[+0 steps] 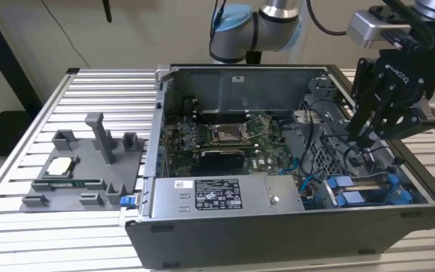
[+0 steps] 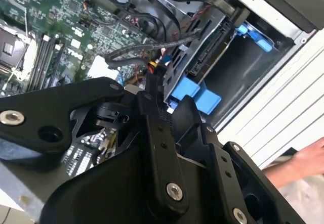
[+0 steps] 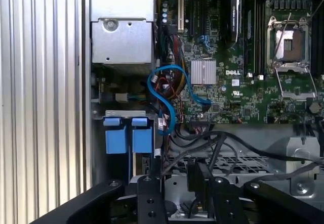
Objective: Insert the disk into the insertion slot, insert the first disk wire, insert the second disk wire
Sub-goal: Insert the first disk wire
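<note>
While the black tool [image 1: 355,137] hangs inside the open grey computer case [image 1: 278,238], among black cables [image 2: 142,52] | grip: cannot tell | silver-grey disk in blue carrier [image 1: 357,192] sits in perforated grey metal insertion slot [image 3: 243,164]

Your exterior view: raised, mid-range, angled down on whole open computer case [image 1: 278,238] on slatted table [image 1: 21,238]. Your first wrist view: close, straight down on motherboard [image 3: 228,92]. Your second wrist view: closer, tilted, toward insertion slot [image 2: 243,67]. All three share motherboard, blue tabs [image 1: 353,195].
</note>
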Robot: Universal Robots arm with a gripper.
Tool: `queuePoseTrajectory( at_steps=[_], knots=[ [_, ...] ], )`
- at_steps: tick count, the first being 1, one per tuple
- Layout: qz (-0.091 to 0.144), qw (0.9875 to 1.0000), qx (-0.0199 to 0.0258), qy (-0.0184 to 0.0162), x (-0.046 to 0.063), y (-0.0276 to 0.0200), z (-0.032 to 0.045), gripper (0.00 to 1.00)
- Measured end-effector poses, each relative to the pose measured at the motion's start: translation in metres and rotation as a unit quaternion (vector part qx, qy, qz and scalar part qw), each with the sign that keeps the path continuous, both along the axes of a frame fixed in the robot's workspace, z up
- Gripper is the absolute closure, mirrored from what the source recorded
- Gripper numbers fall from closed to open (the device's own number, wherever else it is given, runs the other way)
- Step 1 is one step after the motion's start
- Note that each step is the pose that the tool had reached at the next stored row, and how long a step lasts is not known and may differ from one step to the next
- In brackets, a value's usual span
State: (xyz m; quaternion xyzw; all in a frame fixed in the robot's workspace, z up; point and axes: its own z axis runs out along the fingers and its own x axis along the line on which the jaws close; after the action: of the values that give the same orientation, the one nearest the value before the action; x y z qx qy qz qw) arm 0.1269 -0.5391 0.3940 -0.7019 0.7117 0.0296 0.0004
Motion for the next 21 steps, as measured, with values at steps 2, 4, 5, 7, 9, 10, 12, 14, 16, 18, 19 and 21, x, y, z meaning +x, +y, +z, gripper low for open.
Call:
queuePoseTrajectory(
  at_steps=[2,4,5,7,9,10,12,14,16,18,19,21],
  knots=[
    [0.001,1.0000,0.0037,0.0001,0.0029,0.0000,-0.0004,0.60],
    [0.001,1.0000,0.0092,0.0001,0.0036,0.0001,-0.0018,0.60],
    [0.001,0.9999,0.0131,0.0001,0.0036,0.0001,-0.0025,0.60],
    [0.001,0.9997,0.0234,0.0001,0.0036,0.0001,-0.0033,0.60],
    [0.001,0.9994,0.0351,0.0000,0.0037,0.0001,-0.0041,0.62],
    [0.001,0.9992,0.0388,0.0000,0.0036,0.0001,-0.0048,0.62],
    [0.001,0.9991,0.0429,0.0000,0.0036,0.0001,-0.0067,0.75],
    [0.001,0.9990,0.0443,0.0000,0.0037,0.0001,-0.0083,0.80],
    [0.001,0.9990,0.0440,0.0004,0.0036,0.0001,-0.0085,0.81],
    [0.001,0.9990,0.0440,0.0004,0.0036,0.0001,-0.0085,0.81],
    [0.001,0.9990,0.0440,0.0004,0.0036,0.0001,-0.0087,0.81],
    [0.001,0.9993,0.0379,0.0004,0.0037,0.0001,-0.0091,0.81]
  ],
)
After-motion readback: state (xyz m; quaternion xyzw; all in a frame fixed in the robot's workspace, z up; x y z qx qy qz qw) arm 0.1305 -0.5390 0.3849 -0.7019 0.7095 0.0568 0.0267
